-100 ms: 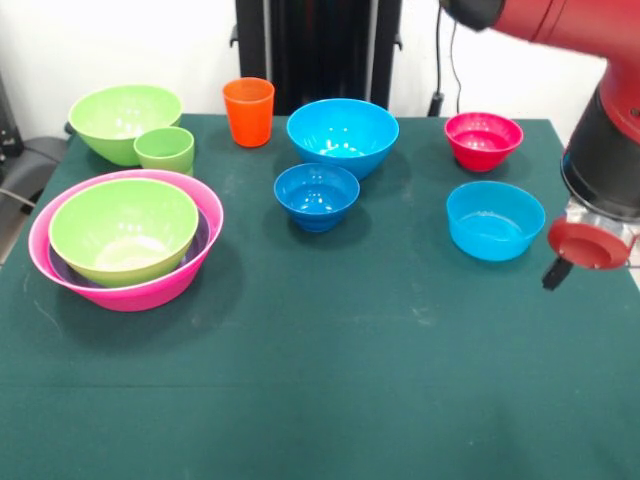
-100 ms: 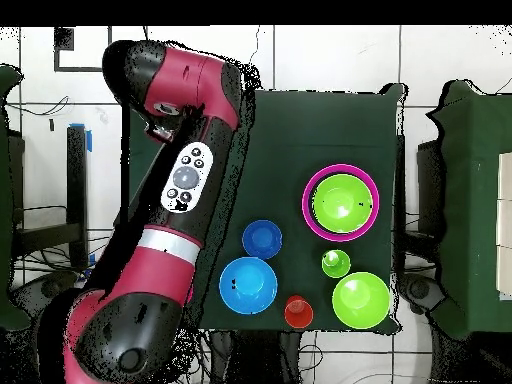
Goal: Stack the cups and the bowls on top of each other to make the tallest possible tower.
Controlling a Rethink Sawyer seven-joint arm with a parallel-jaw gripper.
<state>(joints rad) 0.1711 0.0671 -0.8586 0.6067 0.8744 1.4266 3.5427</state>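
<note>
Tower [image 1: 125, 240] begun, three bowls nested at nine o'clock; gripper [image 1: 556, 272] at three o'clock, finger state indiscernible; next, fetch large blue bowl [image 1: 342, 135].

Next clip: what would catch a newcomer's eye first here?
Likely the started tower at the table's left in the front view: a lime green bowl nested in a purple one inside the wide pink bowl. Next, the red Sawyer arm hanging at the right edge beside a light blue bowl.
</note>
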